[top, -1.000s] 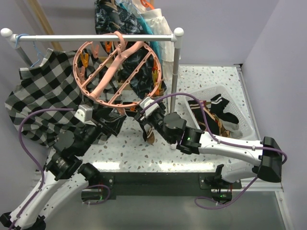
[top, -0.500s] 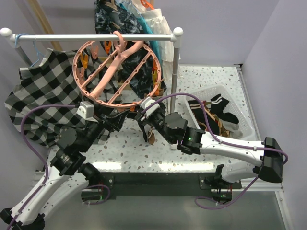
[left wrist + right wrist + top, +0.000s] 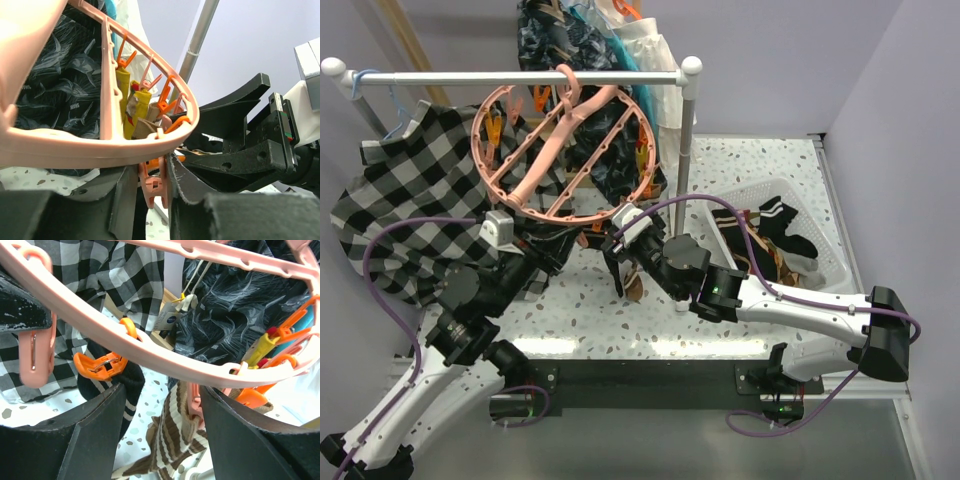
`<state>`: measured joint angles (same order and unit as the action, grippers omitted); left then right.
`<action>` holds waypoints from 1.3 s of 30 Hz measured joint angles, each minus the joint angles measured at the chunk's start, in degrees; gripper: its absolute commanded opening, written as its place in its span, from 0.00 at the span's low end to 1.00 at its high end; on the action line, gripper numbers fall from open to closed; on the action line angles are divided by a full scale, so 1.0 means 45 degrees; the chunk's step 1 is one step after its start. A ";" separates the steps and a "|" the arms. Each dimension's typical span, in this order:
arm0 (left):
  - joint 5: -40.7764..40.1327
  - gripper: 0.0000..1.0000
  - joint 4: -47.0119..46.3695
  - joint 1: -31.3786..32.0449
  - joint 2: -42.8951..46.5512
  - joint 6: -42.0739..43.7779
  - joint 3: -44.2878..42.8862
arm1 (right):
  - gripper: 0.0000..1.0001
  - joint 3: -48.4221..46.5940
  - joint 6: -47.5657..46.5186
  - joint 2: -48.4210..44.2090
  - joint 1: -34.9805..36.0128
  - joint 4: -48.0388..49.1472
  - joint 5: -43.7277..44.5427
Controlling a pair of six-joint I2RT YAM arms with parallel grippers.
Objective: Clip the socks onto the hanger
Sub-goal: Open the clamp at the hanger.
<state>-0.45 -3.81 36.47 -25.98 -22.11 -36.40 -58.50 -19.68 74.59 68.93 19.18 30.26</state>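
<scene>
Left fingers (image 3: 125, 200) press in on both sides of a pink clip (image 3: 154, 186) hanging under the near rim of the hanger (image 3: 75, 150). Right fingers (image 3: 95, 435) stand spread wide; a brown striped sock (image 3: 170, 440) hangs in the gap between them from another clip on that rim. A black sock (image 3: 125, 390) hangs just beside it from an orange clip (image 3: 97, 365). Room is tight: the checked shirt (image 3: 400, 210) crowds the left, the rail post (image 3: 687, 170) rises on the right, and the basket (image 3: 817, 228) of socks (image 3: 785, 215) sits beyond it. The left arm (image 3: 460, 310) and the right arm (image 3: 800, 305) both angle inward and up under the ring's front edge, wrists near each other.
</scene>
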 measured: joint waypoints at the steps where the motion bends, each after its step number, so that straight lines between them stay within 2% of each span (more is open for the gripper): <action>1: 0.0015 0.21 0.0000 0.0000 -0.0005 -0.0005 0.0000 | 0.65 0.0000 0.0000 0.0000 0.0000 -0.0019 0.0000; 6: 0.0015 0.08 0.0000 -0.0005 -0.0024 -0.0146 0.0000 | 0.65 0.0000 0.0000 -0.0034 -0.0005 -0.0102 0.0015; 8: 0.0015 0.06 0.0005 -0.0005 -0.0049 -0.0189 -0.0005 | 0.65 0.0000 0.0000 -0.0078 -0.0015 -0.0160 0.0019; 11: 0.0010 0.06 0.0024 -0.0005 -0.0092 -0.0204 -0.0010 | 0.67 0.0000 0.0000 -0.0214 -0.0029 -0.0238 0.0029; 16: -0.0010 0.05 0.0204 -0.0005 -0.0165 -0.0287 -0.0126 | 0.76 0.0000 0.0185 -0.0534 -0.0073 -0.0811 -0.0015; 20: -0.0097 0.05 0.0398 -0.0005 -0.0194 -0.0321 -0.0199 | 0.80 -0.0010 0.0719 -0.1112 -0.0078 -0.2152 -0.0301; 27: -0.0287 0.05 0.0661 -0.0005 -0.0204 -0.0529 -0.0287 | 0.81 -0.0209 0.2205 -0.2438 -0.0559 -0.5008 -0.0418; 33: -0.0345 0.03 0.0991 -0.0005 -0.0223 -0.0588 -0.0423 | 0.80 -0.0199 0.3808 -0.3162 -0.3206 -0.7679 -0.0277; 39: -0.0393 0.02 0.1175 -0.0005 -0.0253 -0.0641 -0.0529 | 0.77 -0.0199 0.5187 -0.2759 -0.7718 -0.9068 -0.1472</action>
<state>-2.22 1.48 36.45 -27.11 -24.99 -38.79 -59.40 3.66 62.17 34.20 -21.63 23.64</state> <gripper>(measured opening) 0.197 0.782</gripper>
